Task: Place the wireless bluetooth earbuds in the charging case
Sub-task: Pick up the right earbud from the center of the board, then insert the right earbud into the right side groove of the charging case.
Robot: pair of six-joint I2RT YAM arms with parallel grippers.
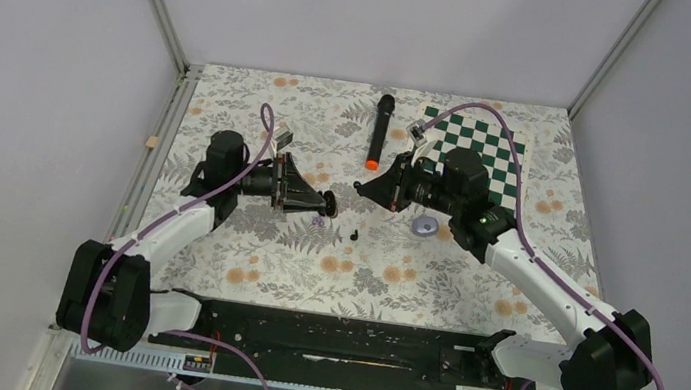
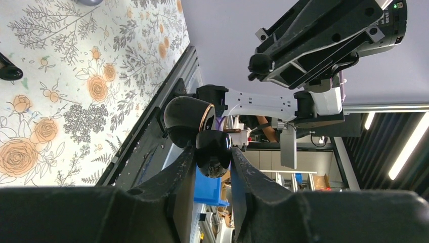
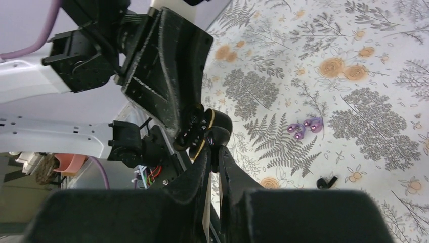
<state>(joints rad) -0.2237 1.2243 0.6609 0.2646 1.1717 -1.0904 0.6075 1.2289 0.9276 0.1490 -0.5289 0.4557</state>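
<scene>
The black case (image 2: pixel 213 146), its inside hidden, is clamped in the left gripper (image 2: pixel 212 158). The right gripper (image 3: pixel 215 158) is seen pressed together, with a black earbud held between its fingers. Purple earbuds (image 3: pixel 303 126) and a black earbud (image 3: pixel 326 182) are seen on the table (image 3: pixel 364 55), apart from both grippers.

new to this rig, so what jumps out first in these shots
Two black arms meet mid-table: the left gripper clamps a glossy black case, with the right gripper close by. Farther back lies a long black microphone with an orange end, beside a green checkerboard.
</scene>
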